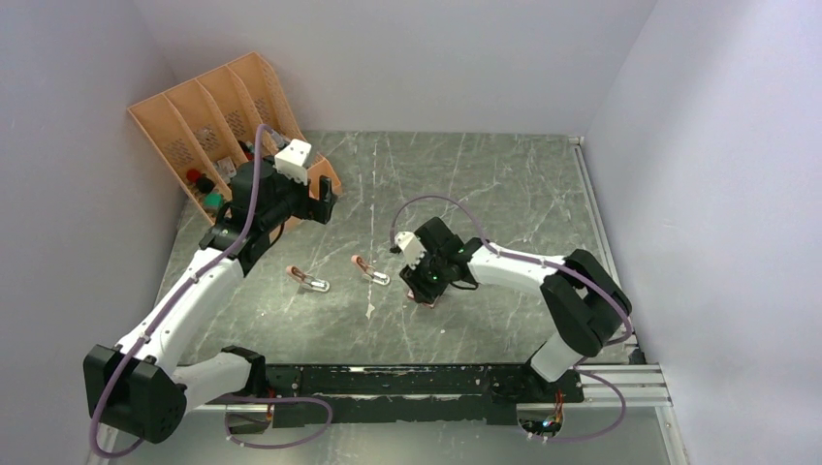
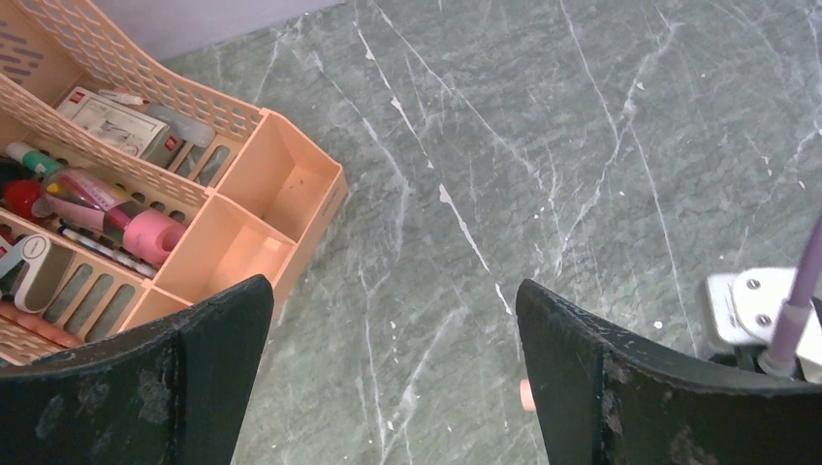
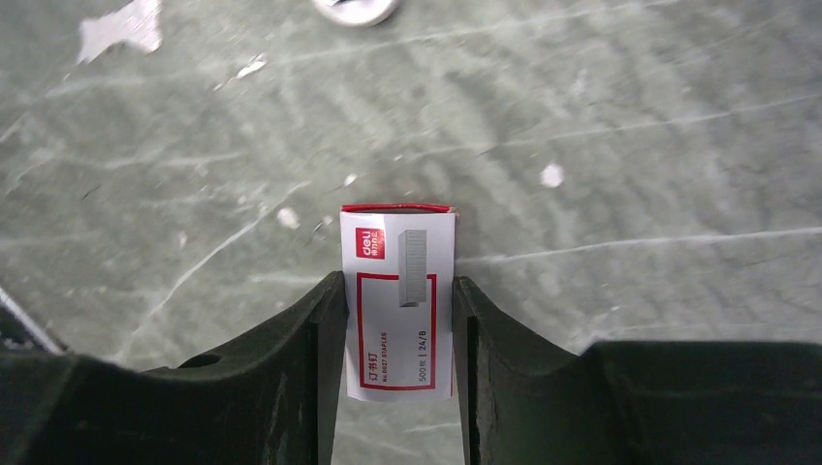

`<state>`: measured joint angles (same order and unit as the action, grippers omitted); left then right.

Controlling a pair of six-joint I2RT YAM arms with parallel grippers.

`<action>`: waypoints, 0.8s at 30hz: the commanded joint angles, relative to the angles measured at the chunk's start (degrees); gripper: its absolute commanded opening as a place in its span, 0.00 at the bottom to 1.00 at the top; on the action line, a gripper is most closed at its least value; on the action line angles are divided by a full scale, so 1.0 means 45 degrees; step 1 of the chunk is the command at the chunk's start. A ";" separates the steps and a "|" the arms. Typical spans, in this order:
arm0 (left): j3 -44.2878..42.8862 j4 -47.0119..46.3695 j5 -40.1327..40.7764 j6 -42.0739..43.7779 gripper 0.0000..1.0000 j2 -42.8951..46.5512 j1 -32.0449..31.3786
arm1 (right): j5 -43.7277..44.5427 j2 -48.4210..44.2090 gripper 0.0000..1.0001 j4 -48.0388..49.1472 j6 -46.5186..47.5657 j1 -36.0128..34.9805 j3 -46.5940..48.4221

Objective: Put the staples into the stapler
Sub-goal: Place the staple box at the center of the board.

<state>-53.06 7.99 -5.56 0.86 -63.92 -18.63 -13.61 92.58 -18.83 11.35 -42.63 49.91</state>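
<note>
The small red-and-white staples box (image 3: 397,242) is pinched by its long sides between my right gripper's fingers (image 3: 398,284), printed face up, just over the marble table. In the top view the right gripper (image 1: 426,293) points down near the table's middle. Two pink staplers lie left of it, one (image 1: 369,270) close by and the other (image 1: 308,280) further left. My left gripper (image 1: 328,201) hovers beside the orange organizer; its jaws (image 2: 393,286) stand wide open with only bare table between them. No loose staple strips show.
The orange desk organizer (image 1: 208,126) leans in the back left corner, holding pens, glue and a spare staples box (image 2: 111,116). A small white scrap (image 1: 371,310) lies on the table in front of the staplers. Walls close in the left, back and right.
</note>
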 commanded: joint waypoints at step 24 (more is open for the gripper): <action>0.1945 0.1093 0.0750 -0.3765 0.99 0.3453 0.0166 | -0.1692 -0.1302 0.43 0.1752 0.2775 -0.2631 -0.0997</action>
<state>-45.58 10.94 -4.08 -13.37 -49.54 -18.50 -20.05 86.30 -11.77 21.04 -54.04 45.34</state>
